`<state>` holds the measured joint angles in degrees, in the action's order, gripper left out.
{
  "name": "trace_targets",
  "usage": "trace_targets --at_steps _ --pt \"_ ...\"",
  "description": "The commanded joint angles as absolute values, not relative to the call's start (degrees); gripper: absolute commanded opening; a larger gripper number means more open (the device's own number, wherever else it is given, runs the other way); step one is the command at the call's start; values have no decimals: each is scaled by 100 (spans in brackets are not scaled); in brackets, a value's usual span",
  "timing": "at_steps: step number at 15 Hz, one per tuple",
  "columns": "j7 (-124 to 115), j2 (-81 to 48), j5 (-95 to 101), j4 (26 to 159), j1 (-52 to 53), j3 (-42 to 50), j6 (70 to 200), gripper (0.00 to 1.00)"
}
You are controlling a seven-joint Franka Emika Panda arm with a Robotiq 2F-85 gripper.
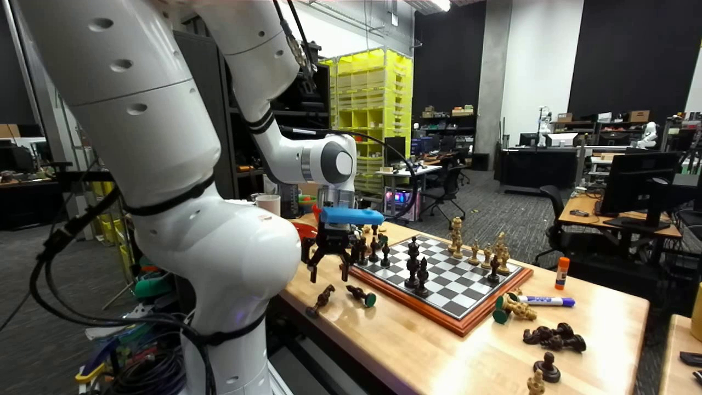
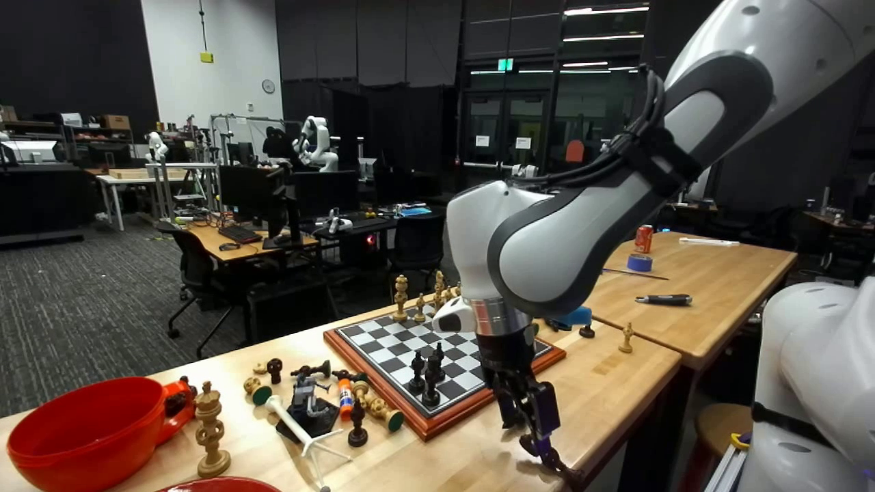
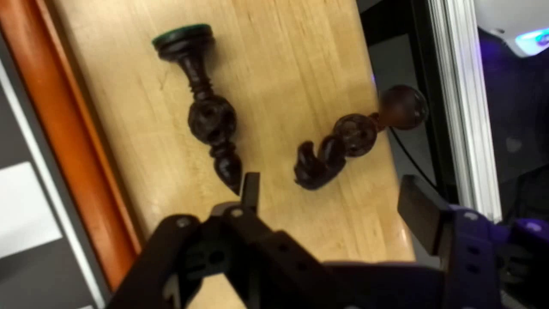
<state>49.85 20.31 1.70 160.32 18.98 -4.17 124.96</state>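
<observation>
My gripper (image 3: 332, 191) is open in the wrist view, its jaws wide apart with only bare wood showing between them. Ahead of the fingertips lies a dark knight (image 3: 355, 135) on its side, its base out over the table's edge. A dark bishop (image 3: 212, 120) with a green-felted base lies to the left, its tip just beside the left fingertip (image 3: 251, 189); whether they touch I cannot tell. In an exterior view the gripper (image 1: 329, 272) hangs above the fallen knight (image 1: 323, 300) and bishop (image 1: 359, 294). A dark piece (image 2: 564, 471) appears close under the fingers in an exterior view.
A chessboard (image 1: 463, 326) with a reddish wooden frame bears several upright dark and light pieces. Around it lie fallen pieces (image 1: 555, 336), a blue marker (image 1: 545, 301) and an upright glue stick (image 1: 561, 273). A red cup-like bowl (image 2: 89, 437) stands on the table. The robot's base is near the table edge.
</observation>
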Motion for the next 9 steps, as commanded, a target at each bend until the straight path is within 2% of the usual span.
trace_targets --at_steps 1,9 --pt "5666 2100 245 15997 2097 -604 11923 100" --pt "7026 2078 775 15949 2341 -1080 10917 100"
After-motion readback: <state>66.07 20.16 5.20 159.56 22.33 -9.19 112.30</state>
